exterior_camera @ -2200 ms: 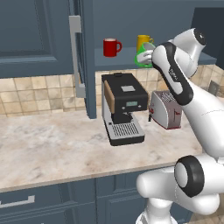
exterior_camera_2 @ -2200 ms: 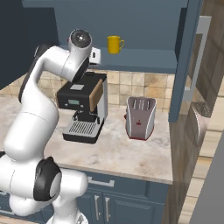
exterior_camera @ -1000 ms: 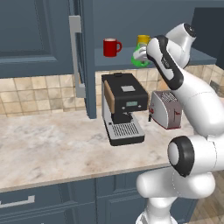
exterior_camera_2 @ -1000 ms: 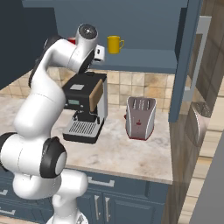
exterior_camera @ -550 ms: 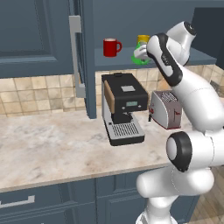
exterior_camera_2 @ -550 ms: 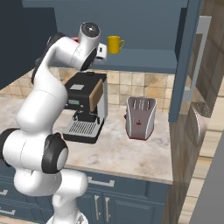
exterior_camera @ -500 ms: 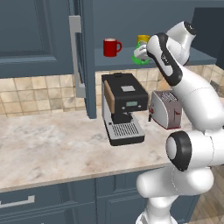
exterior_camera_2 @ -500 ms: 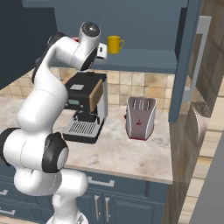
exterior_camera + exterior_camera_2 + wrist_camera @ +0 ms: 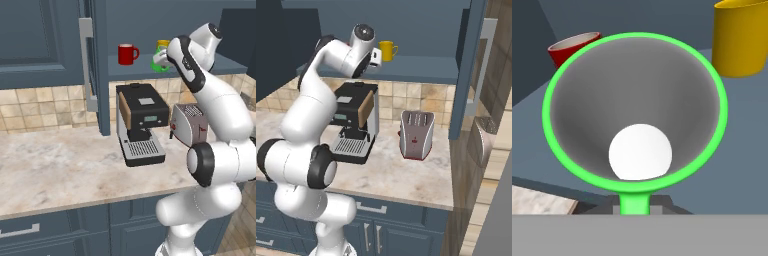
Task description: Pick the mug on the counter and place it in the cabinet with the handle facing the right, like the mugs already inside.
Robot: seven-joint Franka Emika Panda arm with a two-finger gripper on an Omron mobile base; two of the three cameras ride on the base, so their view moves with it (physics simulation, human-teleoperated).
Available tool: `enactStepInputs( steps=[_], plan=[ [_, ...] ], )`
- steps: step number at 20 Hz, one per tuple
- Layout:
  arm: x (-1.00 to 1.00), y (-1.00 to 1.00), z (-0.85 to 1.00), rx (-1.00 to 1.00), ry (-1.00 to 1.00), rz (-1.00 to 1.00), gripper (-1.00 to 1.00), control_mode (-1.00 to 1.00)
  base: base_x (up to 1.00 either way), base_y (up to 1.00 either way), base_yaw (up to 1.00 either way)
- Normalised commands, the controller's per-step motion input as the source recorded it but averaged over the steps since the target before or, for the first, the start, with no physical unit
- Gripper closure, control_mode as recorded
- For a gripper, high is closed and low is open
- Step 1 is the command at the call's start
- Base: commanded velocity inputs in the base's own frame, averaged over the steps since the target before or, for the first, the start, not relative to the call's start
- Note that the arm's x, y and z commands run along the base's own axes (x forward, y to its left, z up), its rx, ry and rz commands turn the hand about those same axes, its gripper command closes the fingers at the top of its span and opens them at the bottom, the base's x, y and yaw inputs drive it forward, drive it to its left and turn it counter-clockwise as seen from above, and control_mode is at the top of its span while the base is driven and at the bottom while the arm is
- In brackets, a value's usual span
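Note:
The green mug (image 9: 159, 63) hangs at the front edge of the cabinet shelf (image 9: 227, 65), just ahead of the yellow mug (image 9: 163, 45) and to the right of the red mug (image 9: 127, 54). My gripper (image 9: 165, 60) is shut on the mug. From the hand view I look straight into the mug (image 9: 587, 100), with its pale bottom showing. Its green handle (image 9: 634, 202) points back at the gripper (image 9: 634, 209). Red mug (image 9: 574, 46) and yellow mug (image 9: 742, 37) stand beyond it on the shelf (image 9: 737, 150). Whether the mug touches the shelf I cannot tell.
On the counter (image 9: 60, 165) under the shelf stand a black coffee machine (image 9: 142, 122) and a silver toaster (image 9: 189, 122). The open cabinet door (image 9: 100, 70) with its long silver handle (image 9: 86, 65) hangs left of the shelf. Another door (image 9: 476, 65) stands at the right.
Over two seconds the arm has raised its elbow and carried the green mug slightly left towards the shelf. In the last half second the elbow rises slightly while the mug stays nearly in place.

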Motion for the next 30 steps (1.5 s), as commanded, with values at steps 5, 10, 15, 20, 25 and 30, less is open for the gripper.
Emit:
enactStepInputs(
  steps=[5,10,15,20,25,30],
  plan=[
    [0.30,-0.07,-0.15,0.00,0.02,0.01,1.00,-1.00,0.00,0.00,0.00],
    [0.17,-0.01,-0.06,0.00,0.00,0.04,1.00,-1.00,0.00,0.00,0.00],
    [0.16,-0.01,-0.04,0.00,0.01,0.07,1.00,-1.00,0.00,0.00,0.00],
    [0.13,-0.01,-0.07,-0.01,0.00,0.11,1.00,-1.00,0.00,0.00,0.00],
    [0.19,-0.06,-0.06,0.00,0.00,0.15,1.00,-1.00,0.00,0.00,0.00],
    [0.17,-0.05,-0.05,-0.04,0.00,0.16,1.00,-1.00,0.00,0.00,0.00]
  ],
)
